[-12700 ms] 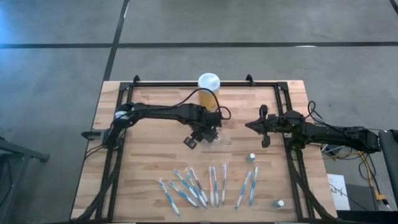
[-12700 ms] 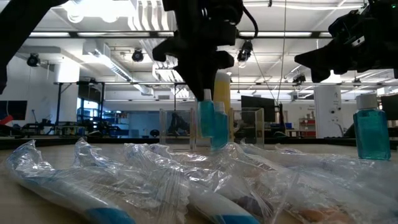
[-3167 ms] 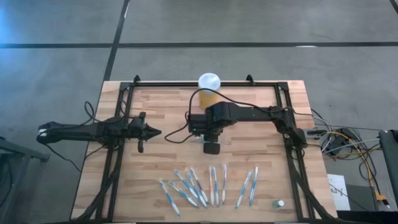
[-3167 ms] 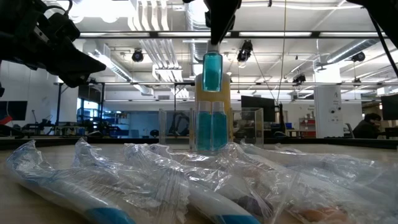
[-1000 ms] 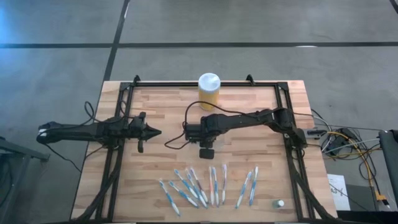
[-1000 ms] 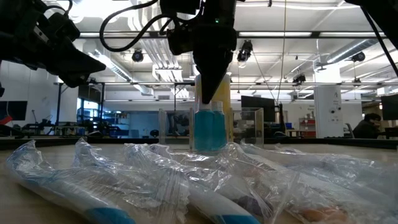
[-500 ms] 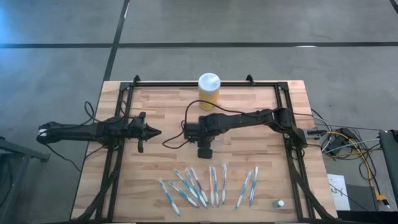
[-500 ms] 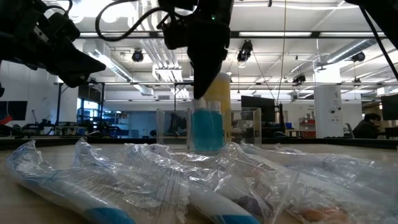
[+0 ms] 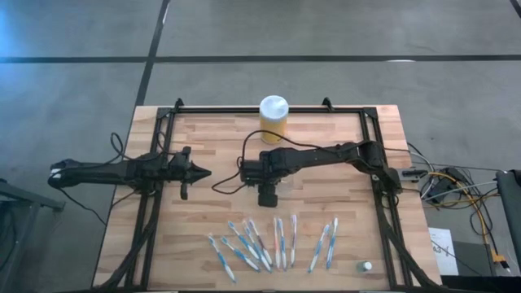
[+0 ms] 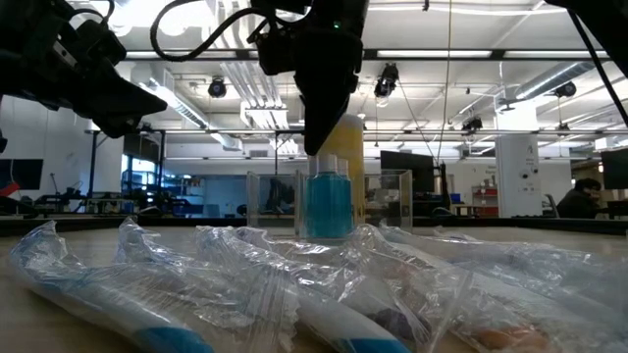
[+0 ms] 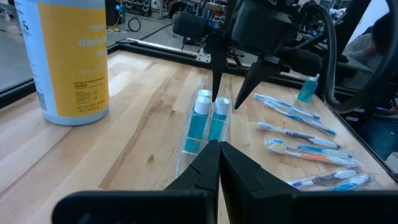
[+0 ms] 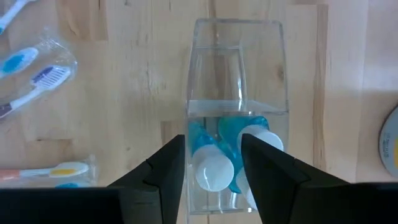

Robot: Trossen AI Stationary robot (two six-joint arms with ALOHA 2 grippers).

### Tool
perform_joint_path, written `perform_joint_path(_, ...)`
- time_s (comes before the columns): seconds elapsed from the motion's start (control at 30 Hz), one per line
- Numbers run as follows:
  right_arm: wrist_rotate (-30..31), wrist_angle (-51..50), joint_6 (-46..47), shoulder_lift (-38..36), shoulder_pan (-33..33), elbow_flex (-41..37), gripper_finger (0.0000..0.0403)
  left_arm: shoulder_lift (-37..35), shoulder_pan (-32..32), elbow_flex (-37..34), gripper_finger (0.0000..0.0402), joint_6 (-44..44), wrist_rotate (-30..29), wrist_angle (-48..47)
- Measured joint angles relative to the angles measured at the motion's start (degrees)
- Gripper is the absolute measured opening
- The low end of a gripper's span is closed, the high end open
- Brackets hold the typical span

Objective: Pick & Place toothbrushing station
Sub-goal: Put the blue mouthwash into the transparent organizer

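The clear plastic holder (image 12: 236, 68) stands upright on the wooden table's middle (image 11: 205, 134). Blue tubes with white caps (image 12: 214, 173) stand in one of its compartments; the other is empty. My right gripper (image 12: 213, 162) points straight down over the holder (image 11: 233, 93), open, its fingers on either side of one cap without touching it. Wrapped blue-and-white toothbrushes (image 9: 273, 242) lie in a row near the table's near edge. My left gripper (image 9: 195, 172) is shut and empty over the table's left part, pointing at the holder.
A yellow jar with a white lid (image 9: 273, 118) stands just beyond the holder at the far edge. One more white-capped tube (image 9: 366, 266) stands at the near right corner. Black frame rails (image 9: 151, 212) run along the table's left, right and far sides.
My right gripper has come down over the holder and drifted slightly toward the table's left. The tubes' white caps now show clear below its fingertips.
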Motion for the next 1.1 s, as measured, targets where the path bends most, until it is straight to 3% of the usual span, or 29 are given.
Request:
perform_joint_path(0.13, -0.1, -1.5, 0.0, -2.8, 0.0, 0.0, 0.0157, 0.0, 0.0, 0.0, 0.0014, 0.0, 0.0, 0.0)
perform_joint_path(0.43, 0.1, -5.8, 2.4, -17.0, 1.8, 0.0, 0.0148, 0.0, 0.0, 0.0, 0.0014, 0.0, 0.0, 0.0)
perform_joint_path(0.53, 4.3, -9.1, 3.6, -23.9, 3.3, -1.4, 0.0144, 0.0, 0.0, 0.0, 0.0014, -0.2, 0.0, 0.0)
perform_joint_path(0.67, 12.1, -9.8, 10.4, -34.7, 6.1, -6.7, 0.0139, 0.0, 0.0, 0.0, 0.0014, -0.4, 0.1, 0.0)
perform_joint_path(0.93, 14.8, -10.1, 28.2, -56.2, 13.6, -22.5, 0.0141, 0.0, 0.0, 0.0, 0.0014, -0.5, 0.1, 0.0)
perform_joint_path(1.1, 16.1, -10.3, 38.1, -65.5, 18.1, -32.4, 0.0141, 0.0, 0.0, 0.0, 0.0014, -0.6, 0.1, 0.0)
